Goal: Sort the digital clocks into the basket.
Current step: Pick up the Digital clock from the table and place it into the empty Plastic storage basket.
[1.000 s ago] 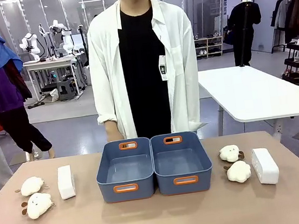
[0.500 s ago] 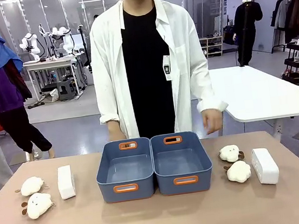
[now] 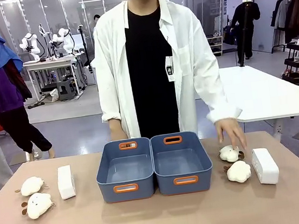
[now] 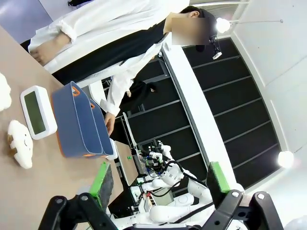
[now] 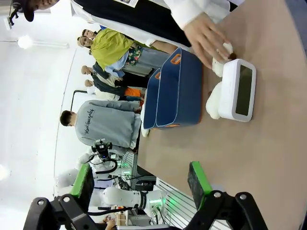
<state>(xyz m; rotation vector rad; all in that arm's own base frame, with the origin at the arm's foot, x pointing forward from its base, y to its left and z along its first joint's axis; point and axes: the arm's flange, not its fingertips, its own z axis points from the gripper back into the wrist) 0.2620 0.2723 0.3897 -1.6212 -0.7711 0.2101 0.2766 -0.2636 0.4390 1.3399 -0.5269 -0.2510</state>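
Front view: hand over plush toy beside digital clock.

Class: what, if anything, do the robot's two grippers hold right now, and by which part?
Nothing is held: the left gripper and the right gripper are both open and empty.

At bottom centre of each wrist frame, the left gripper and right gripper stand with jaws spread wide apart.
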